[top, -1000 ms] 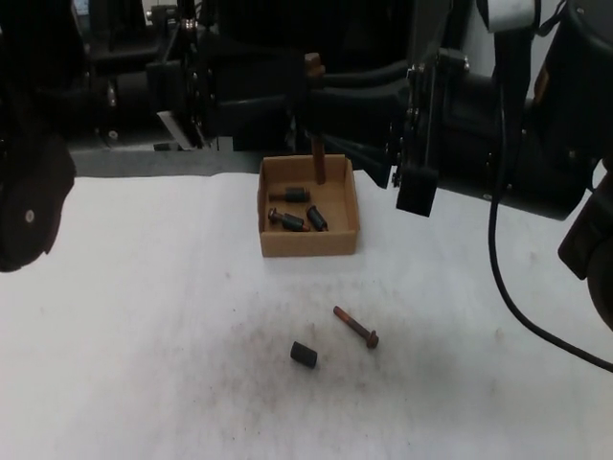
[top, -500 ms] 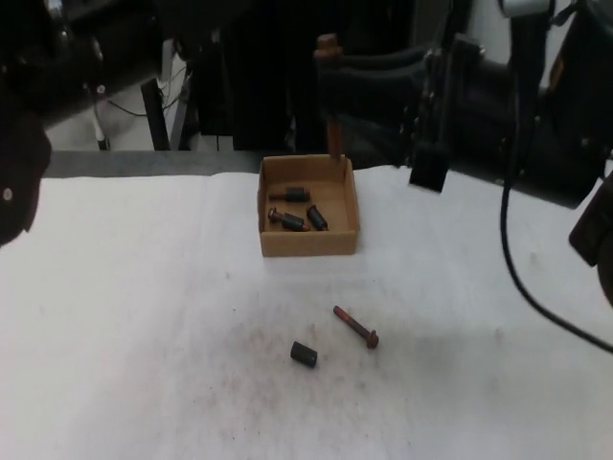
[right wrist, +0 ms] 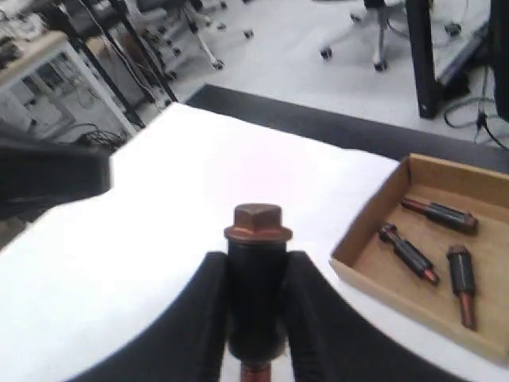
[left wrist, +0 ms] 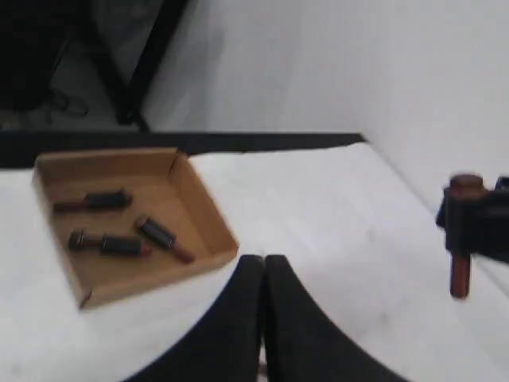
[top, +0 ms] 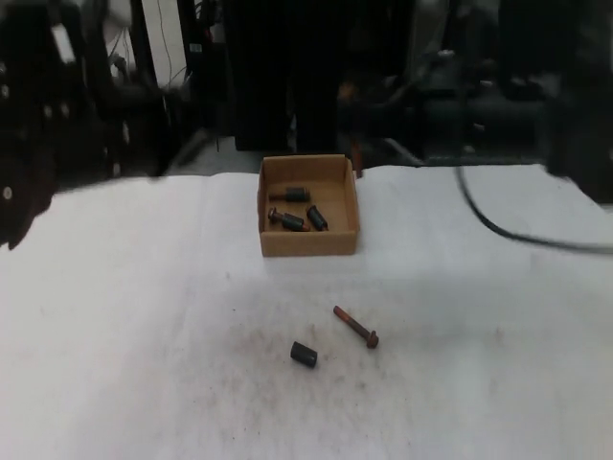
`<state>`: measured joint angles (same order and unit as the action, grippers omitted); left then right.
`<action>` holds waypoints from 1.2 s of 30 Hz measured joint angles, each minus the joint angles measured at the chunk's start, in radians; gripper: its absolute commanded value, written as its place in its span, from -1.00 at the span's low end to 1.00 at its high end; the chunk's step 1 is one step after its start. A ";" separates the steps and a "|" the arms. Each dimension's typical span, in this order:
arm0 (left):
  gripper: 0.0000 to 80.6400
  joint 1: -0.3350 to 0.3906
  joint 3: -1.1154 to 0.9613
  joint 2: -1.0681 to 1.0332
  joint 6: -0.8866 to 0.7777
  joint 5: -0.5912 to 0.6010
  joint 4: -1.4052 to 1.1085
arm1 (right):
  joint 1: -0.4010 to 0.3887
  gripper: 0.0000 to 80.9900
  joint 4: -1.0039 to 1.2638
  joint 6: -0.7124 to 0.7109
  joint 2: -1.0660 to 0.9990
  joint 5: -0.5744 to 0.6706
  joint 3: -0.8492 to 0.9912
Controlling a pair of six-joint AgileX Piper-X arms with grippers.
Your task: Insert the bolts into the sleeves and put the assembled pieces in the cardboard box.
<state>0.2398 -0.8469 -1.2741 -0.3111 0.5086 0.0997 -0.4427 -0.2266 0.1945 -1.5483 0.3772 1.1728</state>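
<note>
My right pincer (right wrist: 256,263) is clamped on an assembled piece (right wrist: 257,298), head up. In the blurred high view it seems to hang by the back right corner of the cardboard box (top: 306,244), close to the back edge of the counter (top: 144,316). If I let go there, it could clip the box wall and roll off that edge, and tilting it could let the piece come apart. My left pincer (left wrist: 264,274) is closed on nothing; a loose bolt (top: 355,327) and loose sleeve (top: 304,354) lie near the counter's front middle.
</note>
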 measured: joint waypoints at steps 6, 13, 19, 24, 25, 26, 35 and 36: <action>-1.00 0.000 0.000 0.000 0.079 -0.091 0.280 | 0.005 -0.98 -0.214 -0.010 -0.302 -0.098 0.312; -1.00 0.000 0.000 0.000 0.117 -0.144 0.409 | 0.021 -0.98 -0.349 -0.010 -0.570 -0.151 0.586; -1.00 0.000 0.000 0.000 0.117 -0.146 0.472 | 0.028 -0.98 -0.390 -0.010 -0.705 -0.183 0.724; -1.00 0.000 0.000 0.000 0.130 -0.146 0.493 | 0.032 -0.82 -0.391 -0.010 -0.734 -0.222 0.741; -1.00 0.000 0.000 0.000 0.132 -0.146 0.494 | 0.035 -0.67 -0.392 -0.010 -0.734 -0.234 0.742; -1.00 0.000 0.000 0.000 0.132 -0.146 0.496 | 0.038 -0.50 -0.389 -0.010 -0.734 -0.244 0.742; -1.00 0.000 0.000 0.000 0.155 -0.146 0.499 | 0.066 -0.11 -0.388 -0.010 -0.734 -0.265 0.752; -1.00 0.000 0.000 0.000 0.158 -0.146 0.499 | 0.067 -0.14 -0.388 -0.010 -0.734 -0.264 0.752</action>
<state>0.2398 -0.8469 -1.2741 -0.1533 0.3621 0.5987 -0.3752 -0.6149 0.1845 -2.2821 0.1133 1.9249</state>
